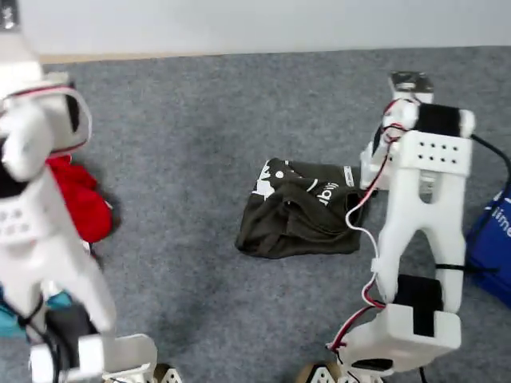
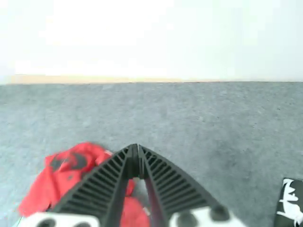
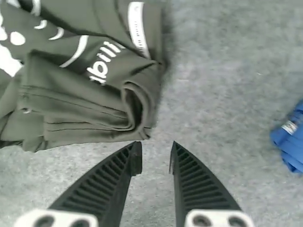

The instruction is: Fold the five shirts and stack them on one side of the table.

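My left gripper (image 2: 138,150) has its jaws pinched shut with nothing in them, high over the table and well clear of the red shirt (image 1: 80,199) that lies bunched up at the left edge of the high view. My right gripper (image 3: 155,153) has its jaws a little bit apart and empty, just beside a corner of the folded dark shirt (image 1: 299,209) in the middle of the grey table (image 1: 200,120). A blue shirt (image 1: 491,235) lies at the right edge.
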{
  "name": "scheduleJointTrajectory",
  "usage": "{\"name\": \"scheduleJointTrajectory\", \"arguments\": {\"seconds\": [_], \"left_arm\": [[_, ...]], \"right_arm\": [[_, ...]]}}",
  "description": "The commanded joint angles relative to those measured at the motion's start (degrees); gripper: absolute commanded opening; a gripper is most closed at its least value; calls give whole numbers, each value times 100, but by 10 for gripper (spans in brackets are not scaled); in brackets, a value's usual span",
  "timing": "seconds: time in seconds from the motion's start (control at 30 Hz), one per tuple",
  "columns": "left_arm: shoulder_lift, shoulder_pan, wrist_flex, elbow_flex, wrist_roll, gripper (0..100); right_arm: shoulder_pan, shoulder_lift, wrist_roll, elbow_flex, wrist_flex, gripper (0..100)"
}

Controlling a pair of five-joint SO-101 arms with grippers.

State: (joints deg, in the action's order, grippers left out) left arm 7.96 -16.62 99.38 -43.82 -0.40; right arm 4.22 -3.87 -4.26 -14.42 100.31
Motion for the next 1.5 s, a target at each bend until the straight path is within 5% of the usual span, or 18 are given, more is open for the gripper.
{"name": "scheduleJointTrajectory", "arguments": {"seconds": [0.0, 0.27, 0.73, 1.07, 1.47], "left_arm": [[879, -255, 105, 822, -53, 6], [1916, -571, -79, 2782, -281, 6], [3578, -1002, -1521, 5596, -580, 7], [4035, -1002, -1943, 6334, -809, 7], [4026, -633, -1934, 6343, -949, 8]], "right_arm": [[-321, -48, 70, -35, 207, 116], [-505, -1007, 809, -167, 207, 240], [-919, -1429, 888, -396, -400, 234], [-910, -2105, 686, -413, -989, 147], [-708, -2149, 211, -1266, -514, 61]]}}
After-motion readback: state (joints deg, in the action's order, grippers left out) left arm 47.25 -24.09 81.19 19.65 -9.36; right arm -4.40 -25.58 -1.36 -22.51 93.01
